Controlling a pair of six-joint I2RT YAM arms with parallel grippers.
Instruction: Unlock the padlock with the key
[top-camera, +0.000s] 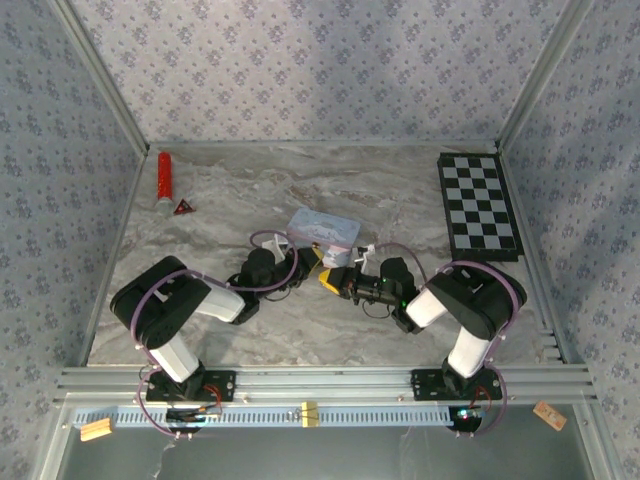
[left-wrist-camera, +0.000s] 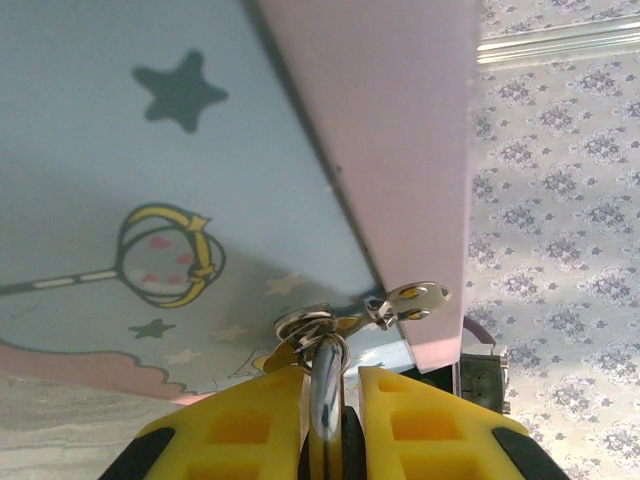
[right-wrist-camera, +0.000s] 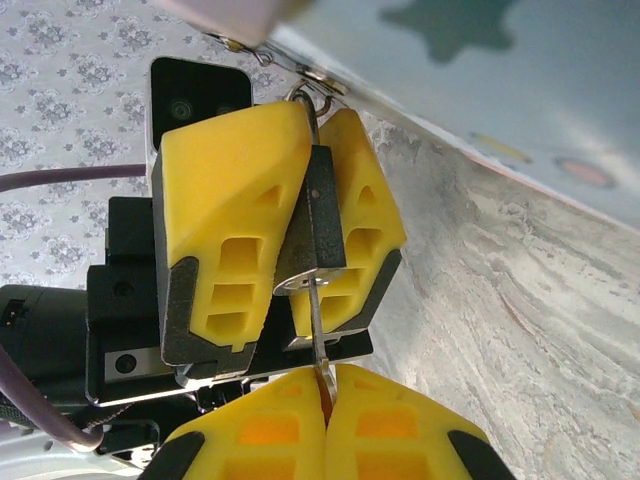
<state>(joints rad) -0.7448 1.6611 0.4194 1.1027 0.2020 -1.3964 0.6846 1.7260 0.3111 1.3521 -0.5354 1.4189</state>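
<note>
The blackish padlock (right-wrist-camera: 322, 215) sits between the yellow fingers (right-wrist-camera: 225, 190) of my left gripper, which is shut on it. In the left wrist view its metal shackle (left-wrist-camera: 327, 400) rises between the pads of my left gripper (left-wrist-camera: 330, 375), hooked through the metal clasp on the tin's edge. My right gripper (right-wrist-camera: 325, 378) is shut on the thin key (right-wrist-camera: 318, 330), whose blade reaches the padlock's underside. From above, the left gripper (top-camera: 312, 262) and right gripper (top-camera: 335, 280) meet tip to tip just in front of the pastel tin (top-camera: 323, 229).
The pastel cartoon tin (left-wrist-camera: 150, 150) lies close behind the padlock. A red cylinder (top-camera: 164, 176) and a small red triangle (top-camera: 183, 207) lie at the back left. A checkerboard (top-camera: 478, 204) lies at the back right. Patterned walls enclose the marble table (top-camera: 400, 190).
</note>
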